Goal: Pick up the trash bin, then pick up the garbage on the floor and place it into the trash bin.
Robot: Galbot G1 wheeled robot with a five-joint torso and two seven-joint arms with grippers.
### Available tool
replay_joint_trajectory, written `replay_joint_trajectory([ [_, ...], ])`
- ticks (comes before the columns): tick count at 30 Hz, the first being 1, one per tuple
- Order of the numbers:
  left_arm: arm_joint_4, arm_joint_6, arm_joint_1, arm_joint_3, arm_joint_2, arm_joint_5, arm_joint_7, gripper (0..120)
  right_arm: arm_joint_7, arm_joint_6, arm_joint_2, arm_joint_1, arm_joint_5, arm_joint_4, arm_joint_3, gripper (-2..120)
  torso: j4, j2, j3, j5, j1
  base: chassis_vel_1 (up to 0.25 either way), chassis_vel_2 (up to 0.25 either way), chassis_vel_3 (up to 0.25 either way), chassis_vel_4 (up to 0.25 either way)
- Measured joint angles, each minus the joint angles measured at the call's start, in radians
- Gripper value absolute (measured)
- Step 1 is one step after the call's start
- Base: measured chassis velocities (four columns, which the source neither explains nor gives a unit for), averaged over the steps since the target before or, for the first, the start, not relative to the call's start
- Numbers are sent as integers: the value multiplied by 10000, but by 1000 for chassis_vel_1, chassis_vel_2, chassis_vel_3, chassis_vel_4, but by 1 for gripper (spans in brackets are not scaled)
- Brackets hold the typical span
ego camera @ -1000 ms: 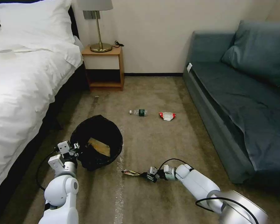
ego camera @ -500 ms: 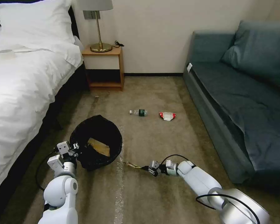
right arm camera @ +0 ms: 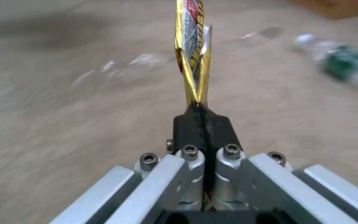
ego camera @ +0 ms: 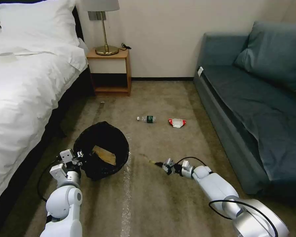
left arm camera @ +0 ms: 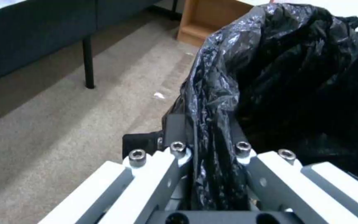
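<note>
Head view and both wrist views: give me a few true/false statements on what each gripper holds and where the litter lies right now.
1. The left gripper is shut on the trash bin at its liner-covered rim. True.
2. The right gripper is open and holds nothing. False: it is shut on the yellow snack wrapper.
3. The clear bottle lies inside the bin. False: it lies on the carpet, beside the red-and-white wrapper.
4. A tan-brown paper lies inside the bin. True.
5. The held wrapper is over the bin's opening. False: it is off to the bin's right, above the carpet.
</note>
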Motion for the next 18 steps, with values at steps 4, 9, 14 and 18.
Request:
replay_joint_trajectory([
  [4, 0, 0, -6, 8, 36, -38, -1, 4, 326, -31, -20, 40, 438, 191, 688, 0, 0, 0, 0, 0, 0, 0, 0, 0, 0],
  [9, -3, 7, -13, 6, 109, -128, -11, 4, 645, 133, 0, 47, 620, 553, 1422, 0, 0, 0, 0, 1, 0, 0, 0, 0, 0],
  [14, 49, 12, -3, 0, 147, -201, -15, 4, 1133, 179, -57, -112, 1155, 1683, 1797, 0, 0, 0, 1, 1, 0, 0, 0, 0, 0],
  [18, 138, 9, 3, 22, 145, -208, -16, 4, 1533, 89, -153, -317, 1545, 2793, 1756, 0, 0, 0, 0, -2, 0, 0, 0, 0, 0],
])
